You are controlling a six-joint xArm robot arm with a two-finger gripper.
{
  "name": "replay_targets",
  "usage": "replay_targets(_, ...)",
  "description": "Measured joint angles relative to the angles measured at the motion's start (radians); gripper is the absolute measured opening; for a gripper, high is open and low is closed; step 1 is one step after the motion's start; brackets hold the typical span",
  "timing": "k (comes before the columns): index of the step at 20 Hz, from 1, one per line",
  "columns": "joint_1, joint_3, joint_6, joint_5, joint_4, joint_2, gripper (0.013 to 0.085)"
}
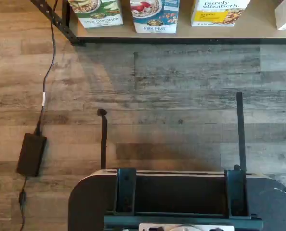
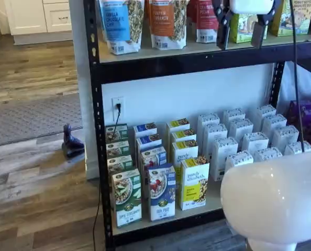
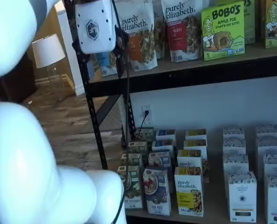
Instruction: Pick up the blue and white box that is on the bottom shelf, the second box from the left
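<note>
The blue and white box (image 2: 162, 192) stands at the front of its row on the bottom shelf (image 2: 218, 203), between a green-and-white box and a yellow-and-white box. It shows in both shelf views (image 3: 156, 190) and in the wrist view (image 1: 155, 14). The pale shelf board (image 3: 213, 207) also shows in the wrist view (image 1: 220, 30). My gripper (image 2: 241, 32) hangs high up, level with the upper shelf, far above and to the right of the box. Its two black fingers (image 2: 222, 26) stand apart and hold nothing. In a shelf view the gripper (image 3: 121, 58) shows face-on.
A green-and-white box (image 2: 126, 197) and a yellow-and-white box (image 2: 195, 184) flank the target. Rows of white boxes (image 2: 250, 142) fill the shelf to the right. A black rack upright (image 2: 99, 157) stands left. My white arm (image 2: 276, 198) blocks the lower right. A power adapter (image 1: 31, 154) lies on the floor.
</note>
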Motion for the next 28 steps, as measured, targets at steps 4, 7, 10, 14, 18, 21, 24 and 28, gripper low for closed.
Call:
replay_targets(4, 0.01, 0.034, 0.008, -0.031, 0.001, 0.0, 0.085)
replay_targets(7, 0.025, 0.063, 0.018, -0.059, -0.009, 0.0, 0.085)
replay_targets(10, 0.044, 0.102, 0.03, -0.102, -0.026, -0.002, 0.085)
replay_targets(14, 0.045, 0.155, 0.029, -0.158, -0.03, 0.002, 0.085)
replay_targets(18, 0.035, 0.223, 0.02, -0.219, -0.006, 0.005, 0.085)
replay_targets(21, 0.056, 0.291, 0.037, -0.275, -0.003, 0.005, 0.085)
replay_targets(24, 0.081, 0.357, 0.057, -0.338, -0.012, 0.006, 0.085)
replay_targets(28, 0.124, 0.442, 0.096, -0.437, -0.049, 0.011, 0.085)
